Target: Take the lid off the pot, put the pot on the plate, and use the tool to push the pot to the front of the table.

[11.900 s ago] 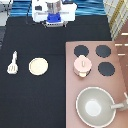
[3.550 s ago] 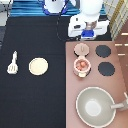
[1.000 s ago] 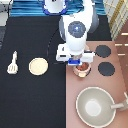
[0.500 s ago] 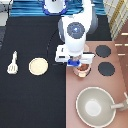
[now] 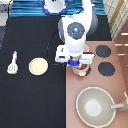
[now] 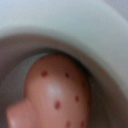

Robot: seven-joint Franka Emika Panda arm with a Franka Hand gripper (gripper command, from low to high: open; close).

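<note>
Pot, exterior view: I see the pot [image 5: 81,69] on the pinkish stove counter [image 5: 95,80], near that counter's edge toward the exterior view's left, mostly covered by my arm; only a pale-pink sliver with a reddish patch shows.
Hand, exterior view: the hand [image 5: 76,64] sits directly over the pot, low enough that I judge it at or touching the top, though I cannot confirm contact.
Grip, exterior view: I cannot tell how the hand is set or whether it has hold of anything; the arm's body hides that part.
Key relation, exterior view: the pot lies straight below the hand, not off to any side, so I read the work as being at the step of moving the open pot.
Plate, exterior view: the plate [image 5: 38,66] lies on the black surface [image 5: 30,35], well apart from the pot toward the exterior view's left, with nothing on it.
Tool, exterior view: the spatula [image 5: 13,62] lies further left, its long axis running roughly top to bottom, untouched.
Other, exterior view: black burners [image 5: 104,51] and a large grey sink basin share the counter.
Food, wrist view: a pinkish-orange rounded piece of food with red dots fills the close patch, inside a pale rim.
Progress: I judge the lid already off.
</note>
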